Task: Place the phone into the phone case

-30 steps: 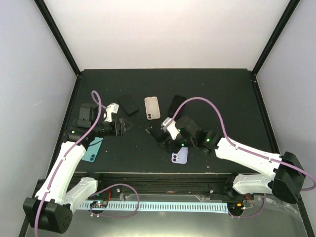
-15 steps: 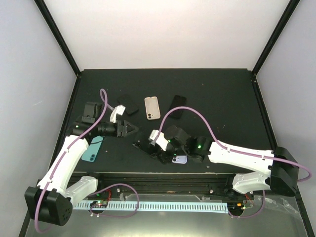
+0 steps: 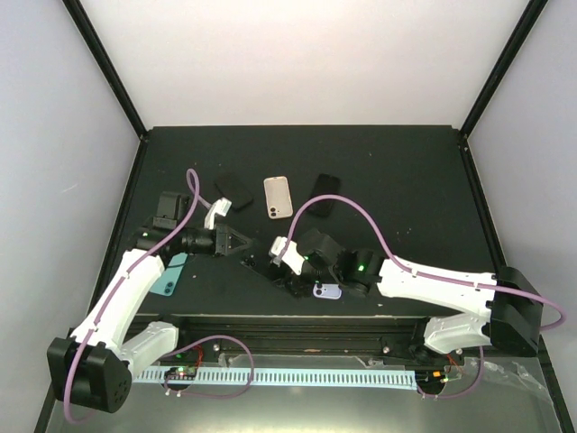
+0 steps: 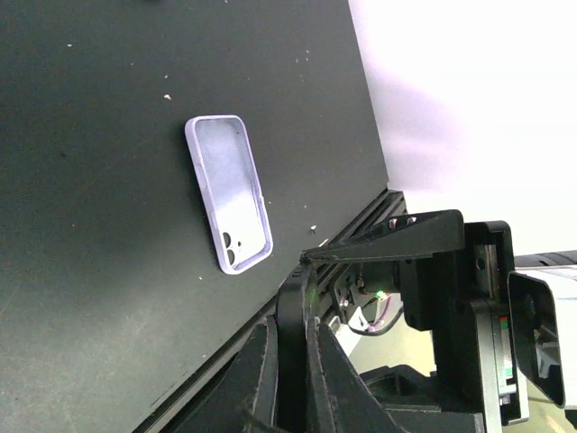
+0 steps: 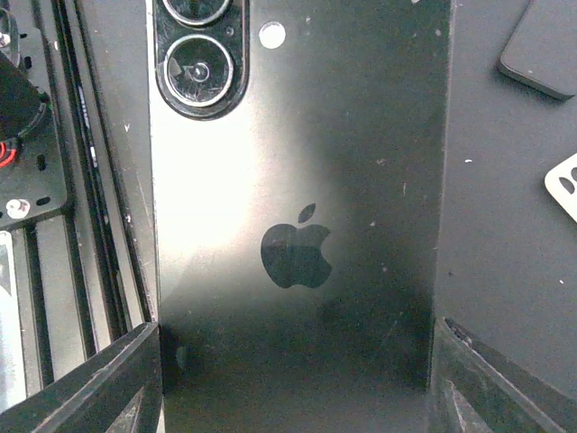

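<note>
A black phone [image 5: 297, 225], back side up with its camera lenses at the far end, sits between my right gripper's [image 5: 297, 336] fingers, which press on its two long sides. My left gripper [image 4: 296, 329] is shut on the phone's [image 4: 290, 293] camera end, seen edge-on. From above, the two grippers meet over the table's front left, the left gripper [image 3: 242, 242] pointing right at the right gripper [image 3: 284, 273]. A lilac phone case [image 4: 230, 194] lies open side up near the front edge, just right of the phone [image 3: 260, 265].
A teal case [image 3: 169, 275] lies under the left arm. Further back lie a beige case [image 3: 278, 197] and two black phones or cases [image 3: 233, 189] [image 3: 325, 194]. The table's front rail [image 5: 81, 225] runs close along the held phone.
My left gripper has moved right and shut on the phone's end. The right arm brought the phone left and nearer the front edge, then slowed down.
</note>
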You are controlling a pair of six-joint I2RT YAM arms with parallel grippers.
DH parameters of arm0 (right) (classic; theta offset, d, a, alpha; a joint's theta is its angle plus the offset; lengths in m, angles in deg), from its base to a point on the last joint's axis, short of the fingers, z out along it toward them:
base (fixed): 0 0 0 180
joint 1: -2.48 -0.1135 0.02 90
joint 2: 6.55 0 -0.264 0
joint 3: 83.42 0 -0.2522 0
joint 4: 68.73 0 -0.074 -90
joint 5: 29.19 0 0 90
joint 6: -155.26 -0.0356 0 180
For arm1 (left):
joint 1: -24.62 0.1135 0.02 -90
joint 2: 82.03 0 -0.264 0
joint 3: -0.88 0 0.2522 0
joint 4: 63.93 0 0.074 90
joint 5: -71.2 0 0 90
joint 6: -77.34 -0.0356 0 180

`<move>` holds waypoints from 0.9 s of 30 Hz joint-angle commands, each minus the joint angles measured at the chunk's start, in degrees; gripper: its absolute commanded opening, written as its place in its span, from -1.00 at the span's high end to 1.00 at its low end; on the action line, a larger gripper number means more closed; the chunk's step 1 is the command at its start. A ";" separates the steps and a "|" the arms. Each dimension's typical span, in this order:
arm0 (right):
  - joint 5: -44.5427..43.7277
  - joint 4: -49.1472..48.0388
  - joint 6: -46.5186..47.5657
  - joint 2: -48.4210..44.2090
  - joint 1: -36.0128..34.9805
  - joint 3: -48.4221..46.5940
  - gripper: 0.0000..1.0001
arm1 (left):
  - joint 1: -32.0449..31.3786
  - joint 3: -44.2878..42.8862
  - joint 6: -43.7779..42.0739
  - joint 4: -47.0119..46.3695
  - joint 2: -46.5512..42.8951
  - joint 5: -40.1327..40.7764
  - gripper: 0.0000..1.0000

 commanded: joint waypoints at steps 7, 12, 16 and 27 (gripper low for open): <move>-5.34 -2.86 -0.19 -1.70 -0.25 -1.80 -0.69 | -0.33 3.55 6.61 -8.46 -1.96 -2.14 0.97; -6.43 -3.95 0.61 -5.03 -0.25 0.35 -0.69 | -0.35 6.93 14.10 -14.67 -4.55 -0.61 0.97; -7.15 -7.02 1.46 -7.95 -0.74 2.78 -0.61 | -0.33 7.91 18.03 -16.64 -6.03 0.87 0.97; -24.89 -30.12 22.20 -13.23 -13.15 15.09 -0.26 | -0.15 12.31 40.53 -21.94 -9.96 1.28 0.97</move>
